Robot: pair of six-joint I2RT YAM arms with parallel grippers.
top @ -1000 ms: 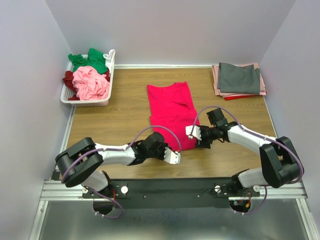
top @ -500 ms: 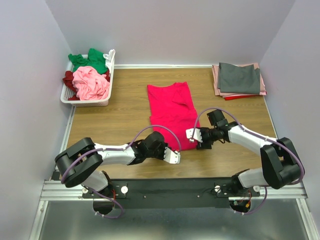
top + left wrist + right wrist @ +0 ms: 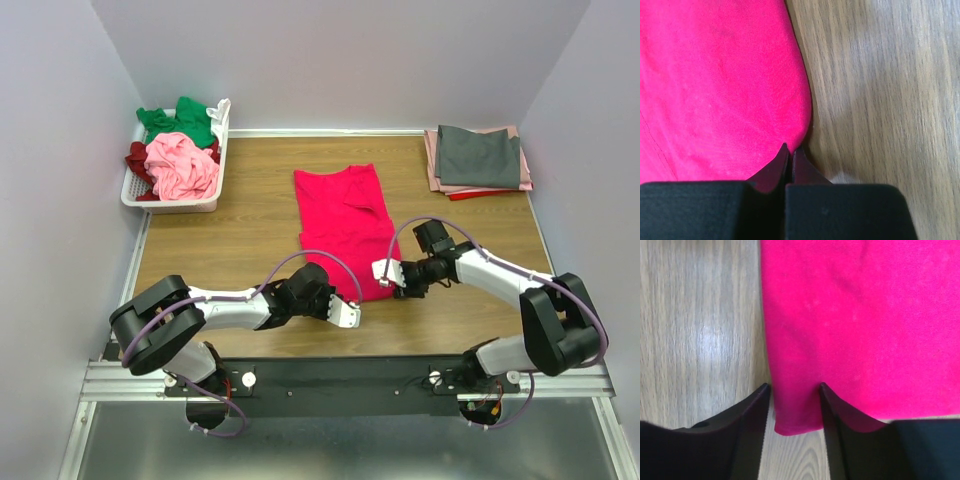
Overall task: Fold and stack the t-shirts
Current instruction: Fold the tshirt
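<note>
- The crimson-pink t-shirt point(image 3: 342, 225) lies flat on the desk point(image 3: 230, 250). It stretches away from both claws, and its near hem is right at their tips.
- The left claw point(image 3: 789, 150) is closed tight on the near-left corner of that hem. It looks like the cloth edge is pinched between the tips.
- The right claw point(image 3: 792, 387) has its jaws apart, straddling the near-right corner. There's cloth sitting between the fingers but it isn't clamped yet.
- My read on the step: this is grabbing the bottom hem for a later fold.
- The next move calls for the right claw to close on its corner. Then both should lift together and carry the hem away toward the collar, keeping level so the cloth doesn't skew.
- Count on the desk: one tee being worked.
- Far ahead and left of the left claw is one white basket point(image 3: 170, 203). I can see four tees in it: green point(image 3: 185, 120), light pink point(image 3: 180, 165), maroon and white. There might be more buried underneath.
- Far ahead and right of the right claw is one folded stack with three layers showing. That's grey point(image 3: 478, 155) on top, dusty pink point(image 3: 432, 160) under it and a red point(image 3: 480, 193) sliver at the bottom.
- Two arms, two claws.
</note>
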